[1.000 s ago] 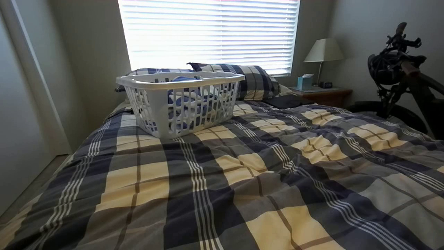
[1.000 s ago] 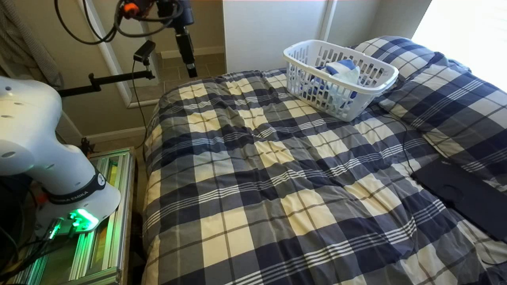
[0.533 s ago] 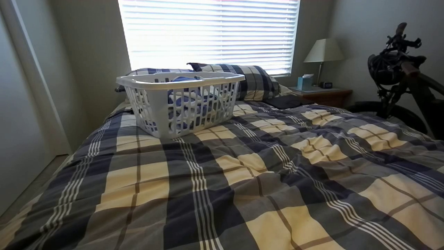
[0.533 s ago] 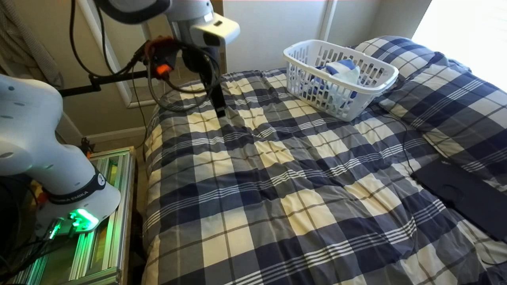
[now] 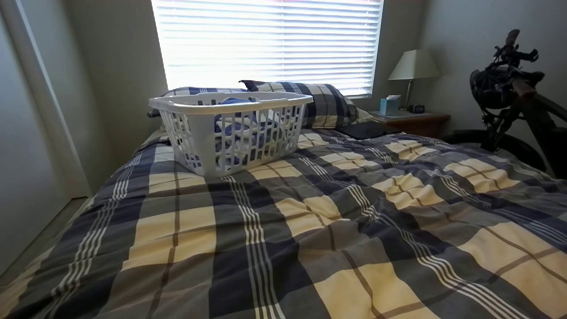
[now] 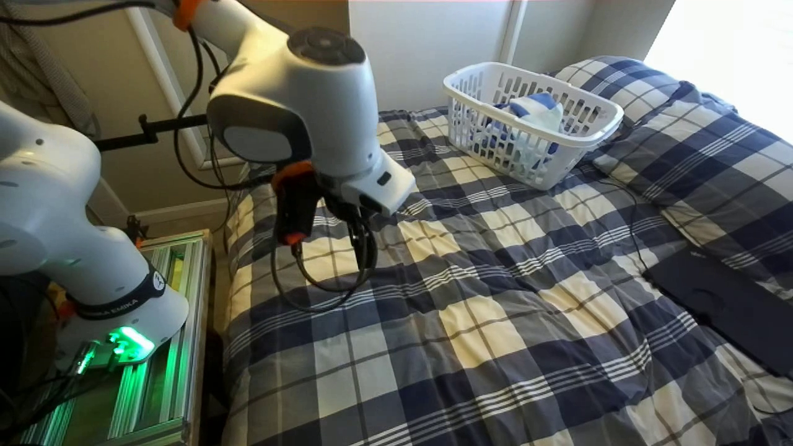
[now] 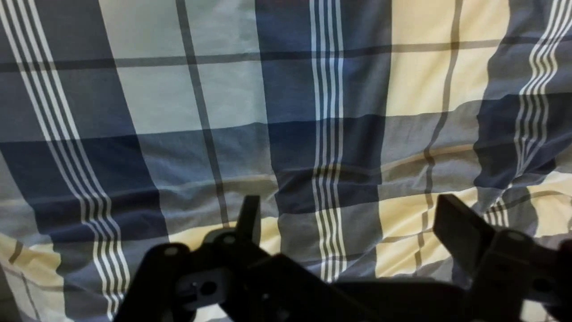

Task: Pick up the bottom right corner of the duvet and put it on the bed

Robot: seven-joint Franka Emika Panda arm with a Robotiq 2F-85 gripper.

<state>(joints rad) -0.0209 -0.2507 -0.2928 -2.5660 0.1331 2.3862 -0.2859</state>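
The duvet, in navy, grey and cream plaid with white stripes, lies spread and wrinkled over the bed (image 6: pixel 238 347) in both exterior views (image 5: pixel 283 221) (image 6: pixel 495 316). It also fills the wrist view (image 7: pixel 326 112). Its bottom right corner cannot be picked out in any view. My gripper (image 7: pixel 348 205) is open in the wrist view, fingers wide apart, with nothing between them and plaid fabric beyond. In an exterior view the gripper (image 6: pixel 362 251) points down over the foot part of the bed, partly hidden by cables. I cannot tell its height above the fabric.
A white laundry basket (image 6: pixel 533 133) (image 5: pixel 208 141) with blue and white cloth stands on the bed near the pillows (image 6: pixel 718 167). A dark flat thing (image 6: pixel 712 303) with a cord lies by the pillows. A black camera arm (image 6: pixel 167 127) reaches beside the bed's foot. A nightstand with lamp (image 5: pixel 414 66) and a bike (image 5: pixel 509 97) stand beyond.
In an exterior view my arm and gripper have swung in from the upper left, down and across over the foot part of the bed. The duvet and basket have not visibly moved.
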